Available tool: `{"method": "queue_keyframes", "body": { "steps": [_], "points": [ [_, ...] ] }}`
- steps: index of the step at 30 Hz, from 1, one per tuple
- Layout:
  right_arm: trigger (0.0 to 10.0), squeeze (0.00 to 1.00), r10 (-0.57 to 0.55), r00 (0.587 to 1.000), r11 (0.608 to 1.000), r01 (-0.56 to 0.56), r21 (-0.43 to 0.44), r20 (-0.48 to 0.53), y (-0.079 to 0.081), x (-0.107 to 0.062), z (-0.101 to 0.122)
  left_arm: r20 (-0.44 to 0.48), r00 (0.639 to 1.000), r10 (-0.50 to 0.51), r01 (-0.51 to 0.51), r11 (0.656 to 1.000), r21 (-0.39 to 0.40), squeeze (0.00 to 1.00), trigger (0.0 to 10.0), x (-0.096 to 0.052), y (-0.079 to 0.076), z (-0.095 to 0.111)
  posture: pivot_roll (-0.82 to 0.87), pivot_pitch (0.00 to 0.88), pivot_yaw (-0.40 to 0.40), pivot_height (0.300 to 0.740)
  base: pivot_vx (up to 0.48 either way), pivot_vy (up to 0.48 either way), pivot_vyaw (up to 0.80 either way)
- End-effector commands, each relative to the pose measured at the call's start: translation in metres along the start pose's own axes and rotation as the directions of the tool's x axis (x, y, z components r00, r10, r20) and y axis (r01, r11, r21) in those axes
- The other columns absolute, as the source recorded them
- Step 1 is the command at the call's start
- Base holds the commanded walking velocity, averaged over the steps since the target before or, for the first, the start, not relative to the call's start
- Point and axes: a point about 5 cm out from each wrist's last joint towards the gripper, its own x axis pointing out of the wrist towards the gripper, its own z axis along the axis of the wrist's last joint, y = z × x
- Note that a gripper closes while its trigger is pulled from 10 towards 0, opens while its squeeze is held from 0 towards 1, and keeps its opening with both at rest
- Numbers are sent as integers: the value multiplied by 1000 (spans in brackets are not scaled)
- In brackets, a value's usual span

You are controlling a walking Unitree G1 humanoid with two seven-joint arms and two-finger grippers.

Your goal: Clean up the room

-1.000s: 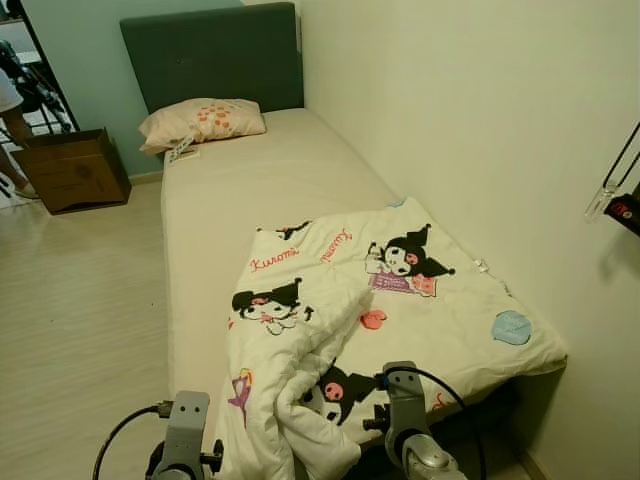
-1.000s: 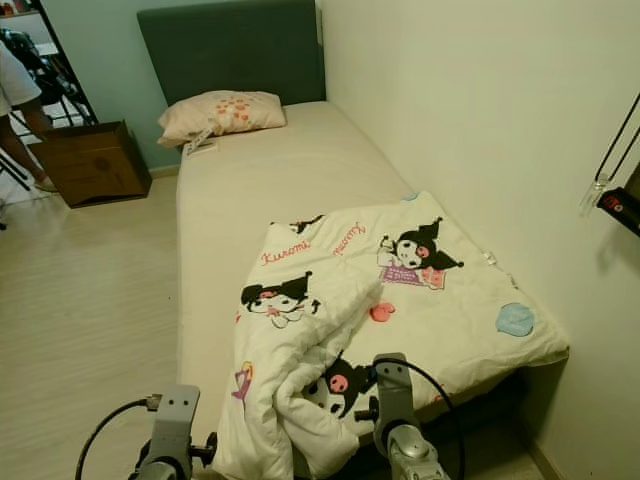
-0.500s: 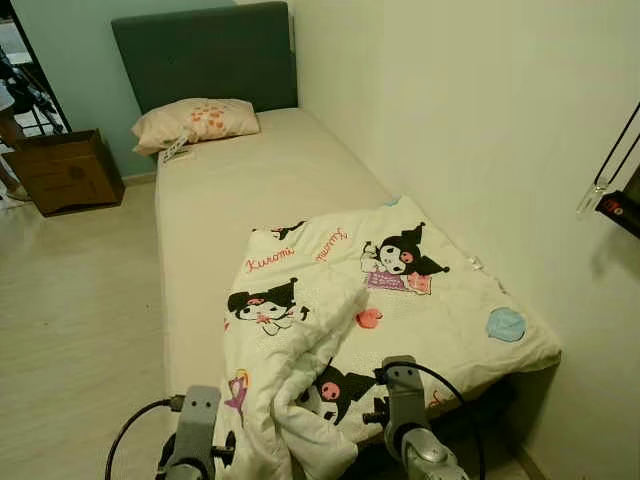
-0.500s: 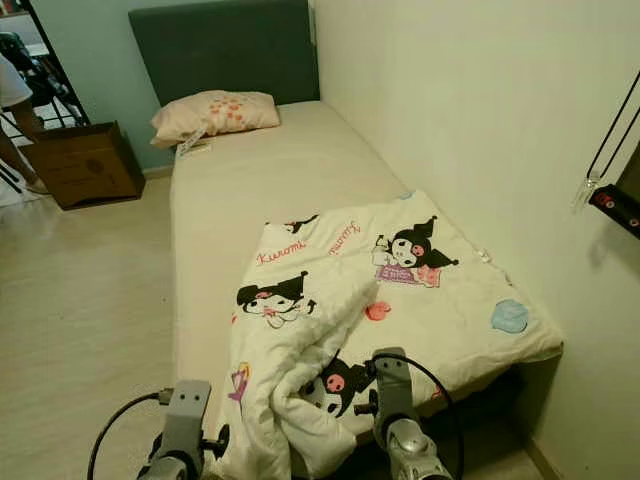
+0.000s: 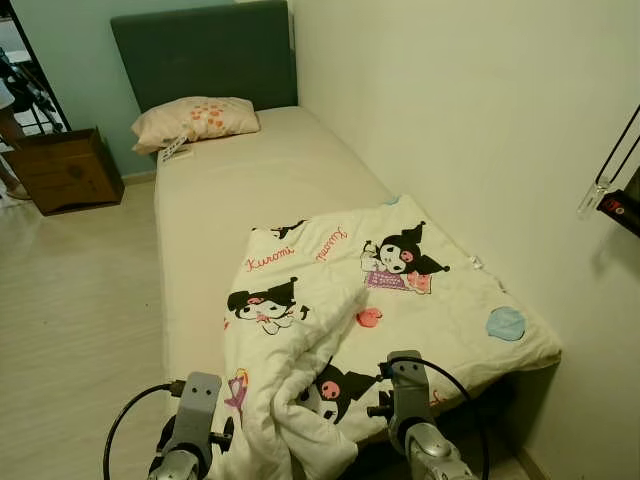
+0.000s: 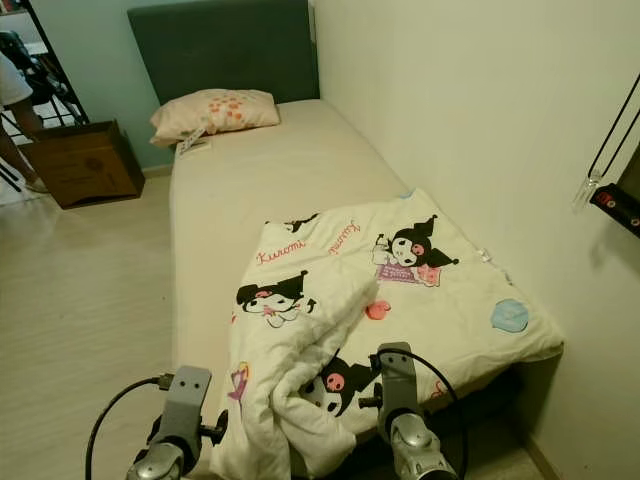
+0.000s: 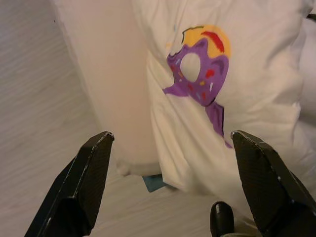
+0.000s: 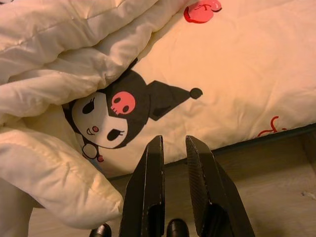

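Cream quilted comforter (image 5: 390, 300), printed with black-hooded cartoon characters, pink hearts and red "Kuromi" script, lies over the foot half of a single bed (image 5: 230, 190), its near-left part bunched into thick folds that hang over the bed's foot corner; the far half of the mattress is bare beige. Head end: dark green upholstered headboard (image 5: 205, 55) with one pale pillow (image 5: 195, 120) bearing an orange print, a small tag-like item just beside it. Bed's right side runs along a cream wall (image 5: 450, 110). Left of the bed: pale wood-plank floor (image 5: 70, 300) and a brown cardboard box (image 5: 62, 170) against the far wall. Right eye view adds a person's legs at the far left edge beside the box. Both silver arms show at the bottom edge, left arm (image 5: 192, 430) by the hanging folds, right arm (image 5: 410, 420) at the bed's foot edge. Left wrist view: left gripper (image 7: 170, 163) with fingers spread wide, holding nothing, pointed at a hanging fold of the comforter with a purple and yellow doughnut print, floor beneath. Right wrist view: right gripper (image 8: 174, 163) with fingers nearly pressed together, a narrow gap between them, holding nothing, just off the comforter's edge below a character face with a pink skull.
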Motion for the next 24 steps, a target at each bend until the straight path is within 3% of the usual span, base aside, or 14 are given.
{"method": "queue_keyframes", "body": {
  "steps": [1, 11, 15, 24],
  "points": [
    [10000, 0, 24, 1000, 1000, -24, -18, -1, 6, 0, 0, 17, 1000, 0, 0, 1000, -23, 0, 10000, 2, 0, 5, -50, 96, -3, 740, 0, 0, 0],
    [10000, 0, 17, 999, 1000, -18, 12, 27, 7, 2, 6, 13, 999, -52, 52, 998, -47, 0, 10000, 5, -7, 15, -94, 89, 10, 740, 0, 0, 0],
    [10000, 0, 20, 999, 998, -23, 53, 51, 4, 3, 13, 82, 997, 0, 2, 1000, -23, 0, 10000, 4, -2, 25, -40, 83, -22, 740, 0, 0, 0],
    [10000, 0, 4, 999, 998, -8, 69, 53, 4, 5, 17, 79, 997, 28, -24, 998, -50, 0, 10000, 5, 9, 29, -49, 67, 9, 740, 0, 0, 0]
  ]
}}
